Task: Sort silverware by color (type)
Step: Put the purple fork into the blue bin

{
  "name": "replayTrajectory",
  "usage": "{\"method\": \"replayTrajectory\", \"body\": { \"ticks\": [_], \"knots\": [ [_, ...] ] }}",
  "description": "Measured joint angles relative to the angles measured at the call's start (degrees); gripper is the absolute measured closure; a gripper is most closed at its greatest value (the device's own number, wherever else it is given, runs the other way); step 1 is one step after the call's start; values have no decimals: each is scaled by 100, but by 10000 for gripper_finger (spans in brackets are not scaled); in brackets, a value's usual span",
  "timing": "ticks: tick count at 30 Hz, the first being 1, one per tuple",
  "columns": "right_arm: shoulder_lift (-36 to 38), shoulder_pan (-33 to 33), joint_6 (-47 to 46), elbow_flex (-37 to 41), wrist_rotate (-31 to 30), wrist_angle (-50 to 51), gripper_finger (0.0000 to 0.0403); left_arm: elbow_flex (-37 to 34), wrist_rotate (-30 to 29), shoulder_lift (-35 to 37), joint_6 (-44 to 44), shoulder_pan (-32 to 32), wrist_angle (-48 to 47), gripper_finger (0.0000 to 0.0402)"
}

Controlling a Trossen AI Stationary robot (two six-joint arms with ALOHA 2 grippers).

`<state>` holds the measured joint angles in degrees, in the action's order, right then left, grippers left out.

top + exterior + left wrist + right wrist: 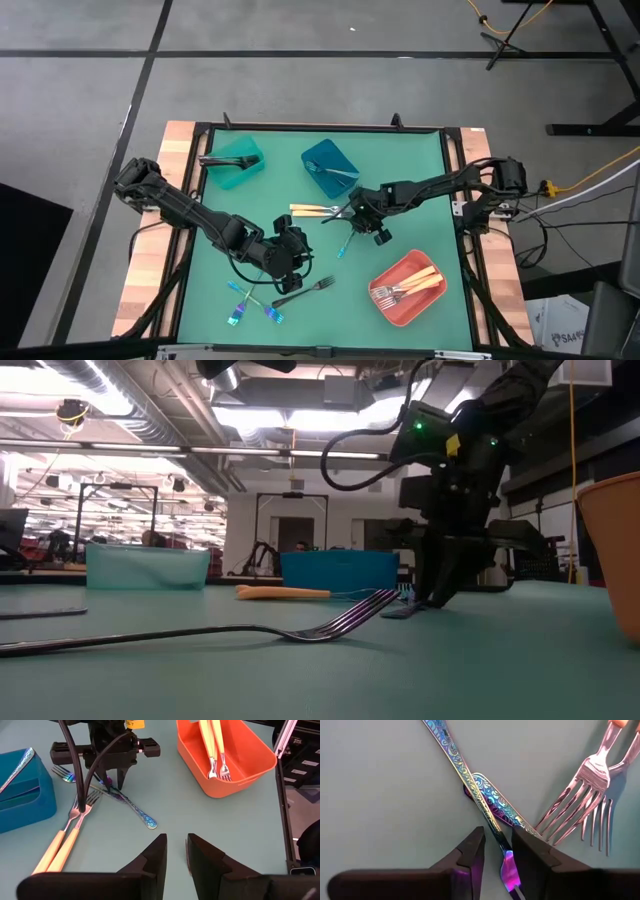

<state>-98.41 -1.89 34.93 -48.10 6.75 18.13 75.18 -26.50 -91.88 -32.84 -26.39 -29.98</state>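
Note:
Two iridescent blue-teal forks (470,785) lie crossed on the green mat near the table's middle (345,240). My right gripper (498,845) points down over them (357,224). It is open by a narrow gap, one finger on each side of one fork's neck (504,856). Whether the fingers touch it cannot be told. My left gripper (176,850) hovers open and empty nearer the table's near edge (298,242), facing these forks. Two gold-handled forks (312,210) lie beside them. A black fork (305,290) lies flat near the near edge.
Teal bin (236,165) and blue bin (330,166) stand at the far side, each with a fork in it. The coral bin (408,288) at the near right holds gold-handled forks. Two more iridescent forks (250,308) lie at the near left.

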Motion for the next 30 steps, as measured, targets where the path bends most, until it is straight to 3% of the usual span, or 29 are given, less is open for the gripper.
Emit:
{"method": "replayTrajectory", "body": {
  "ticks": [14,30],
  "knots": [
    [-7,-2,-13,16,271,154,379,0,0,-2,0,0,2,331],
    [-9,-2,-11,22,279,22,390,0,-2,-2,2,0,1,331]
  ]
}}
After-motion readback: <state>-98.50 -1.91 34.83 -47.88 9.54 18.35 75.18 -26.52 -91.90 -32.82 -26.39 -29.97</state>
